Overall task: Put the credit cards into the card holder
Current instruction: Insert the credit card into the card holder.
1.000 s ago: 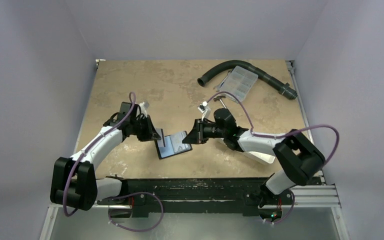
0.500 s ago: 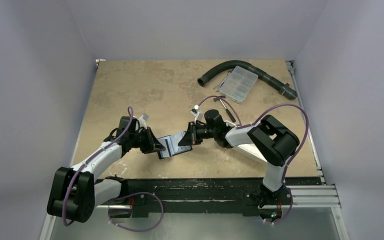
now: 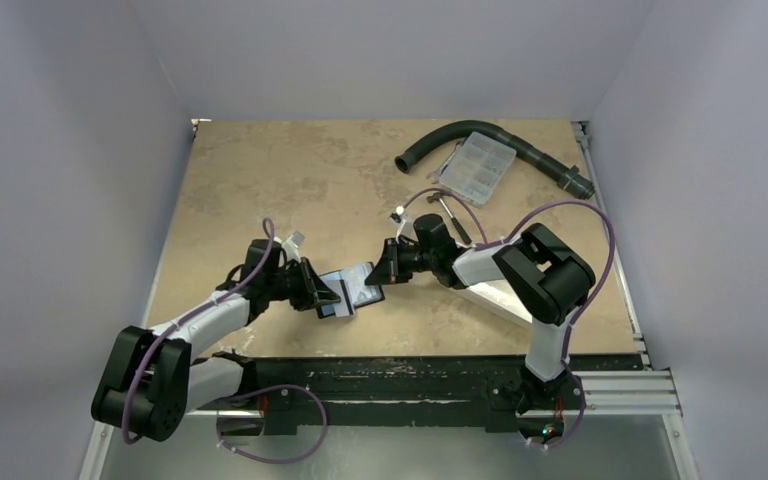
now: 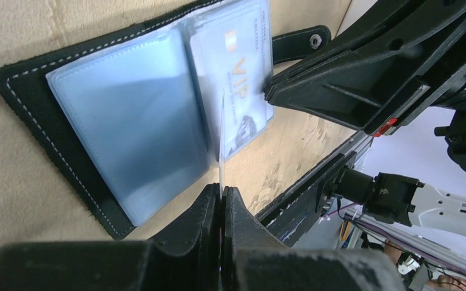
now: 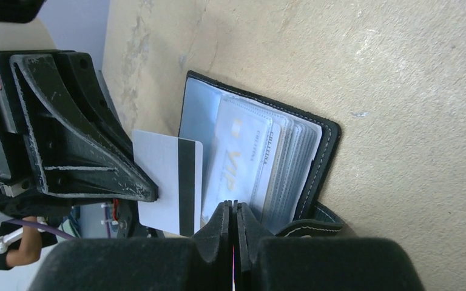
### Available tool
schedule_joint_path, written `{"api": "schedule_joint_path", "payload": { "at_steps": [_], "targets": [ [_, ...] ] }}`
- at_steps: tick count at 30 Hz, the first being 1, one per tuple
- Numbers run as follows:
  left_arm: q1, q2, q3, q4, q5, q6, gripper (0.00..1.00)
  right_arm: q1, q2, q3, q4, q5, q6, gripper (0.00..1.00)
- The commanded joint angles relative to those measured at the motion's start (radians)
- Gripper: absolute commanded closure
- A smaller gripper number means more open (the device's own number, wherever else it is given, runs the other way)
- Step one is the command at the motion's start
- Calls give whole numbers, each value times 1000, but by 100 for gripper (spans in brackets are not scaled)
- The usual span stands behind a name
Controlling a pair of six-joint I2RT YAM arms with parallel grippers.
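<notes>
Robot lab cell; plain lilac walls (image 3: 380,50) around a tan table (image 3: 260,180); aluminium mounting rail (image 3: 620,385).

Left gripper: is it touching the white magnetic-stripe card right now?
Touching. The left wrist view shows the left gripper shut on the white magnetic-stripe card, seen edge-on, clamped between its jaws.

Hose: a curved black hose (image 3: 423,143) is lying at the far right of the table.
Box: a clear compartment box (image 3: 472,167) is sitting inside its bend.
Table: the mottled tan table (image 3: 290,180) is carrying both.
</notes>
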Motion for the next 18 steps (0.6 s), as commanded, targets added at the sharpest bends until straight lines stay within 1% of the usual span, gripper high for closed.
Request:
{"api": "schedule_joint_path", "payload": {
  "at_steps": [1, 6, 9, 14, 18],
  "targets": [
    [-4, 11, 0, 82, -12, -28, 100, -12, 8, 33, -65, 48, -76, 100],
    [0, 45, 22, 38, -15, -29, 100, -13, 9, 43, -85, 52, -100, 100],
    [12, 86, 64, -37, 3, -16, 100, -14, 14, 43, -87, 48, -108, 100],
    [33, 134, 142, -165, -5, 73, 100, -13, 15, 41, -88, 45, -116, 100],
    [49, 170, 167, -213, -10, 114, 100, -12, 18, 40, -79, 44, -115, 100]
  ]
}}
